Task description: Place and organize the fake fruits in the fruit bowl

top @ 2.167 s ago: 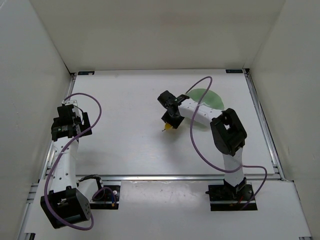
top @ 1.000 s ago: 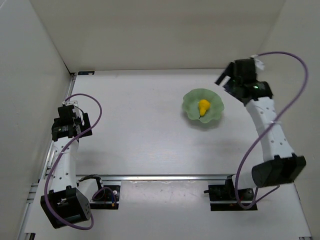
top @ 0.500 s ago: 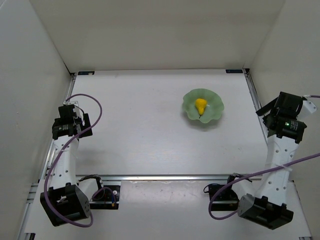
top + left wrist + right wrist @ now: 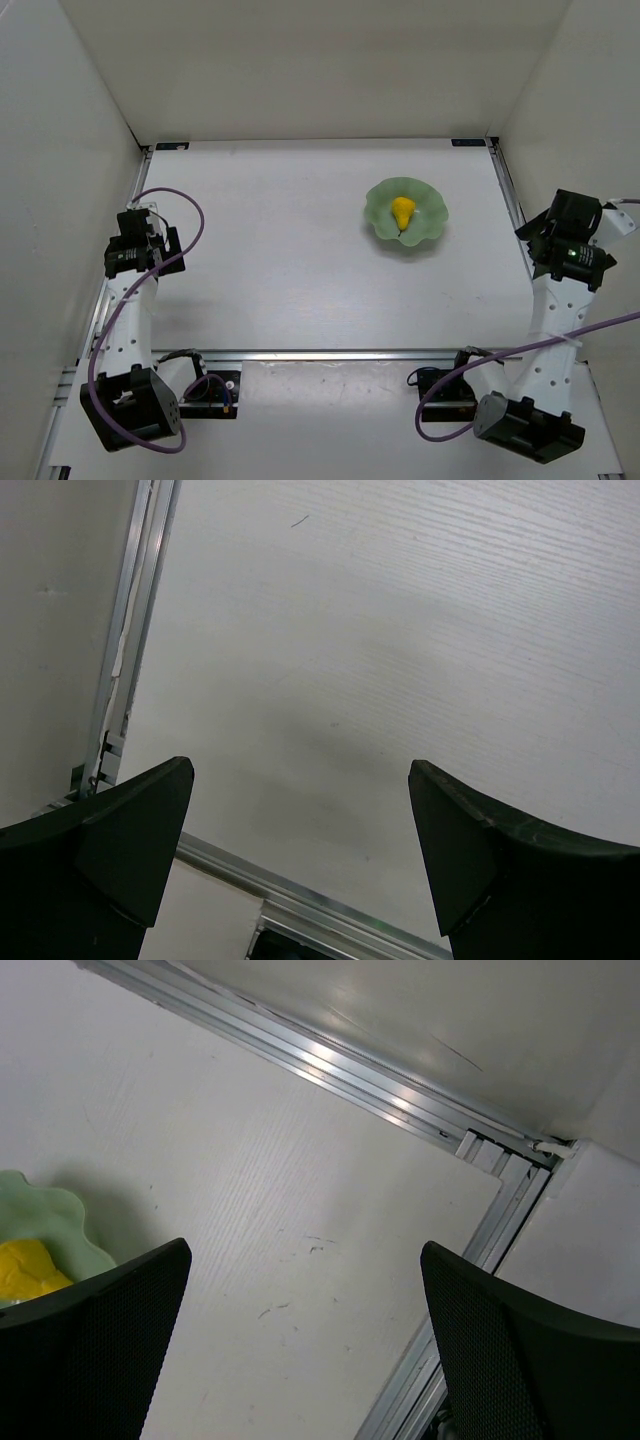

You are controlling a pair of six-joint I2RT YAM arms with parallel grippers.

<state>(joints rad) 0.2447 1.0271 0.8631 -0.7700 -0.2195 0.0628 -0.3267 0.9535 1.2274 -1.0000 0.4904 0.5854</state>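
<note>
The pear sits inside the bowl. Both arms' jaws stand apart, empty, well away from the bowl. A careless reach could tip it.

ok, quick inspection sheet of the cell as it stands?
Surface: white table, faint scuffs in the right wrist view.
Job's things: pear lies inside the bowl, right rear of the table.
Clutter: nothing seen.
Grippers: left gripper open, empty, over the table's left edge; right gripper open, empty, right of the bowl.
Cables: purple left cable and right cable loop off the arms, both apart from the bowl.
Surroundings: white walls on three sides; metal rail along the near edge.
</note>
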